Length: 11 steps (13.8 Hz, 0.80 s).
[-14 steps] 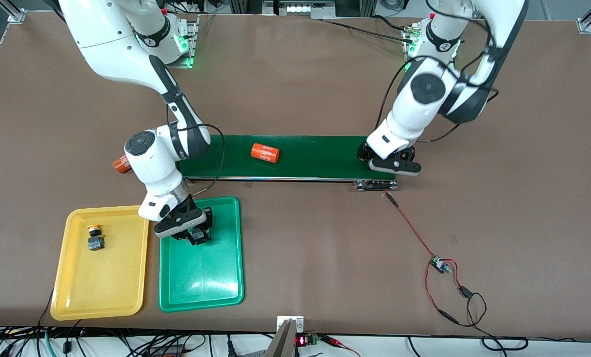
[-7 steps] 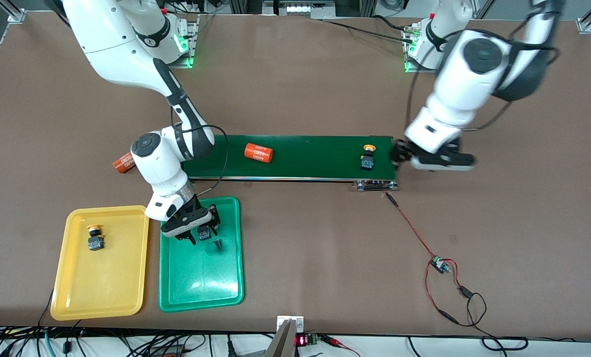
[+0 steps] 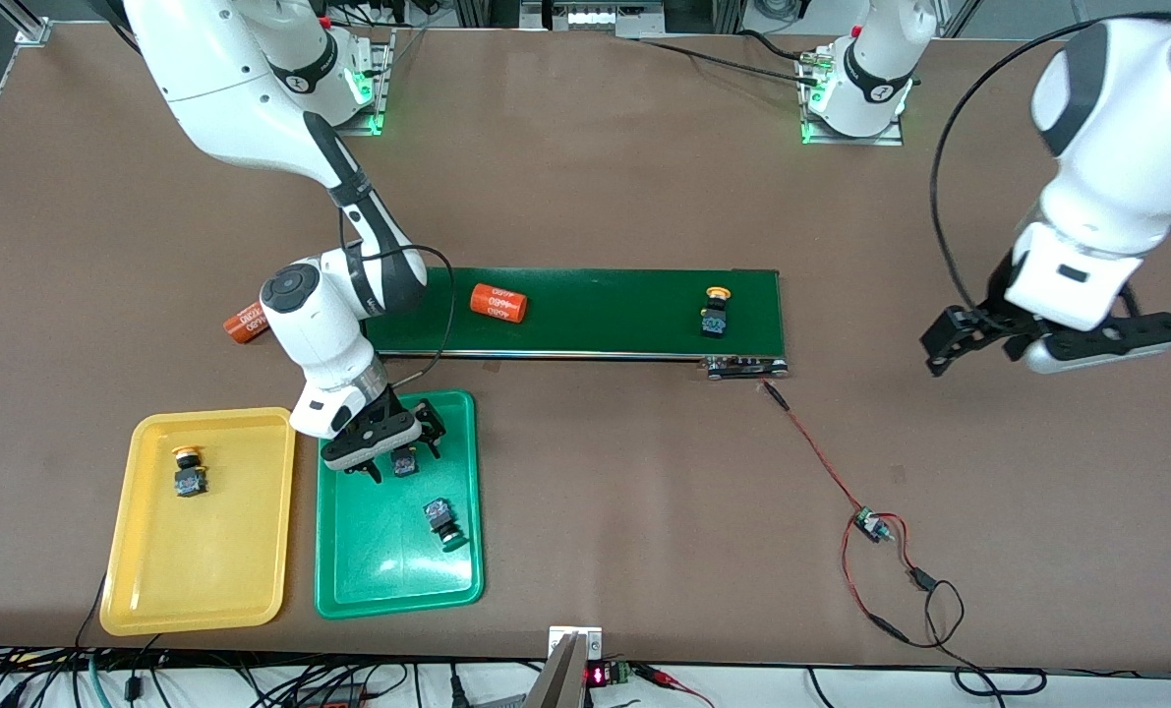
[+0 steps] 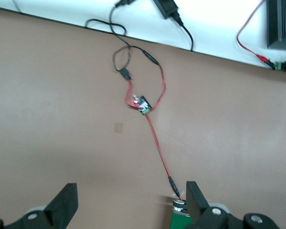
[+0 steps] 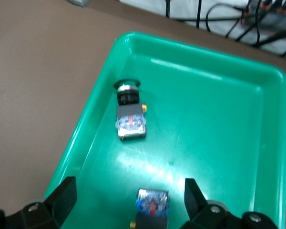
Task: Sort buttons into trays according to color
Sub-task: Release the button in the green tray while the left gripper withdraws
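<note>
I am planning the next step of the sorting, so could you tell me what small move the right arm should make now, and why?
Probably lift the right gripper straight up off the green tray. Its fingers stand open, two buttons lie loose in that tray, and a yellow-capped button waits on the conveyor belt. The left gripper hangs open over bare table.

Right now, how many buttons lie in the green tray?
2: one button lies near the green tray edge; another lies under the open right gripper.
</note>
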Each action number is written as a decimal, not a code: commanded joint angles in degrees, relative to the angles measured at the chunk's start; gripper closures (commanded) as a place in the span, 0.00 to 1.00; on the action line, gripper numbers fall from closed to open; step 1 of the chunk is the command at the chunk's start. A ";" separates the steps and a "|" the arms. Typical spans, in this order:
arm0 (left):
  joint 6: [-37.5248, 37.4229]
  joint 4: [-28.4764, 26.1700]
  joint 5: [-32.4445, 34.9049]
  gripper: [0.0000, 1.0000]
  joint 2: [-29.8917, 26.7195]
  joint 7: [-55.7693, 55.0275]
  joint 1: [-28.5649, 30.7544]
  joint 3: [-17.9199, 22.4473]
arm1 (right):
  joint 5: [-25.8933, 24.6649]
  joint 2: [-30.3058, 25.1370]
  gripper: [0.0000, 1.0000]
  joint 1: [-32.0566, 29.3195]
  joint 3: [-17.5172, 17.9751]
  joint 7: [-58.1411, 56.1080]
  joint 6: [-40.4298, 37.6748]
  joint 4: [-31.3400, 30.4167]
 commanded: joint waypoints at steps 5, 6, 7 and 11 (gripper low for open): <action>-15.47 13.57 -2.62 0.00 4.47 9.15 7.63 -0.24 | 1.29 -12.97 0.00 -0.61 -0.66 10.80 -32.22 -0.36; -15.47 13.48 -2.62 0.00 4.64 14.15 7.90 -0.15 | 1.29 -14.21 0.00 -0.52 -1.18 12.38 -36.09 -0.36; -15.47 13.22 -2.62 0.00 5.08 18.90 7.90 -0.15 | 1.29 -15.35 0.00 -0.52 -1.36 14.13 -39.70 -0.36; -16.34 12.78 -2.71 0.00 5.08 21.15 8.08 -0.33 | 2.68 -17.29 0.00 -0.43 -1.36 19.06 -46.14 -0.36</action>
